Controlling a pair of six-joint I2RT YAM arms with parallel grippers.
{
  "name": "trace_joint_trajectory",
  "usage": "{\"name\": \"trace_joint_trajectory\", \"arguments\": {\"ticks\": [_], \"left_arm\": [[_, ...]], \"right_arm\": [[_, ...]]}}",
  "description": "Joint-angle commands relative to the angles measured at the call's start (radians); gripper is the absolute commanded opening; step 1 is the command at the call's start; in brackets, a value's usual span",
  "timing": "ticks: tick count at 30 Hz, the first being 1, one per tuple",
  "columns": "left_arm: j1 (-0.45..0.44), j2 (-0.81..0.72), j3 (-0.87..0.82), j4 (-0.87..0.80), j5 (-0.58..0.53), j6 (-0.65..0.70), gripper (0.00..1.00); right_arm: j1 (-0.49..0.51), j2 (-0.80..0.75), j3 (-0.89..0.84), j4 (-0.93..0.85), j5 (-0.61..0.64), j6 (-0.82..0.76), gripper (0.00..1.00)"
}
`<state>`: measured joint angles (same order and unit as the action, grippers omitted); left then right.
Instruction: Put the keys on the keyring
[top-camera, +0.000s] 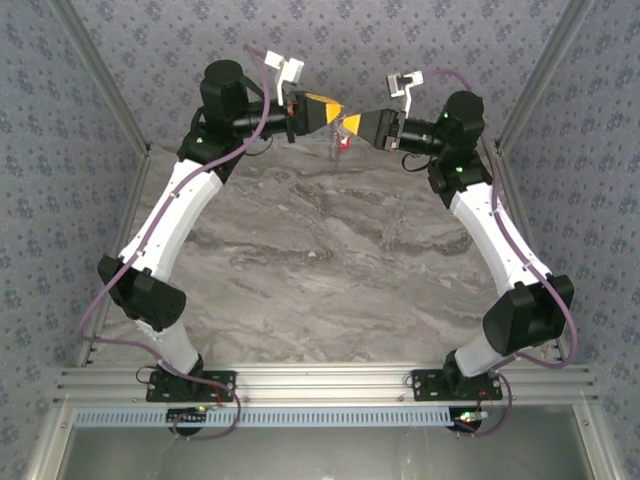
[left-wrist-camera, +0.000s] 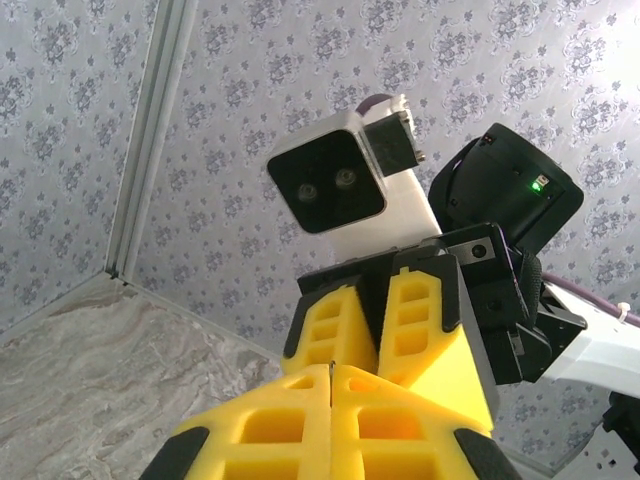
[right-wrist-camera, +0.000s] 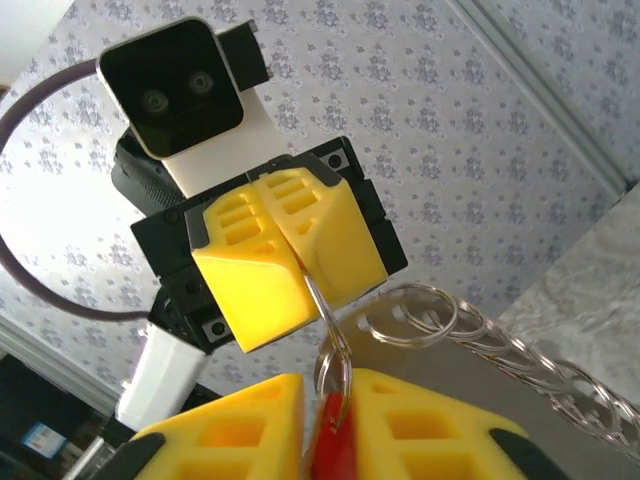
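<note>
Arm bases at 6 o'clock of the top view, on the rail at the near edge of the marbled table (top-camera: 320, 250). Both arms angled up toward 12 o'clock, tips nearly meeting above the far table edge.

Right gripper (top-camera: 346, 123) on the 1 o'clock side, jaws narrow, pinched on the keys (right-wrist-camera: 330, 455): tiny red tab wedged between its yellow fingers (right-wrist-camera: 420, 430), at 6 o'clock of the right wrist view.

Just above the tab, the keyring (right-wrist-camera: 336, 365): thin grey loop, roughly upright, lower end touching the red tab, upper end running toward 11 o'clock into the left gripper (top-camera: 328, 113). Left jaws pressed fully together, clamped on the loop's top end. Loop threaded through the tab or not: cannot tell.

At 3 o'clock of the loop, a shiny chain of linked rings (right-wrist-camera: 480, 340), trailing toward 4 o'clock. Farthest back, patterned wall (top-camera: 330, 40).
</note>
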<state>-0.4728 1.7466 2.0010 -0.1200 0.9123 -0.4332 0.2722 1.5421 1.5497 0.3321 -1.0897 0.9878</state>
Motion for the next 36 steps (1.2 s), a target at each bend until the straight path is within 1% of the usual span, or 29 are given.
{"name": "trace_joint_trajectory", "arguments": {"ticks": [1,2,3,8,15,20,29,33,34,35,36], "left_arm": [[0.008,-0.067,-0.012,0.068,-0.007,-0.011,0.00],[0.011,-0.073,-0.021,0.080,-0.010,-0.015,0.00],[0.014,-0.079,-0.032,0.095,-0.013,-0.025,0.00],[0.038,-0.118,-0.126,0.238,-0.033,-0.110,0.00],[0.041,-0.135,-0.156,0.274,-0.035,-0.134,0.00],[0.037,-0.142,-0.203,0.358,-0.055,-0.182,0.00],[0.012,-0.120,-0.222,0.403,-0.071,-0.205,0.00],[0.004,-0.109,-0.222,0.416,-0.087,-0.212,0.00],[0.004,-0.107,-0.223,0.421,-0.093,-0.215,0.00],[0.005,-0.106,-0.226,0.431,-0.100,-0.222,0.00],[0.005,-0.104,-0.230,0.450,-0.112,-0.237,0.00]], "right_arm": [[0.005,-0.020,0.006,0.027,-0.012,0.006,0.06],[0.005,-0.019,0.002,0.029,-0.013,0.008,0.01],[0.003,-0.021,-0.003,0.034,-0.014,0.012,0.00],[0.001,-0.015,-0.028,0.078,-0.019,0.049,0.00],[0.021,0.029,0.007,0.128,-0.031,0.093,0.00],[0.047,0.075,0.039,0.187,-0.042,0.144,0.00],[0.056,0.177,0.104,0.420,-0.050,0.348,0.00],[0.056,0.202,0.118,0.459,-0.055,0.386,0.00],[0.055,0.204,0.118,0.456,-0.056,0.385,0.05],[0.052,0.203,0.116,0.449,-0.055,0.381,0.13],[0.046,0.198,0.107,0.438,-0.054,0.373,0.18]]}}
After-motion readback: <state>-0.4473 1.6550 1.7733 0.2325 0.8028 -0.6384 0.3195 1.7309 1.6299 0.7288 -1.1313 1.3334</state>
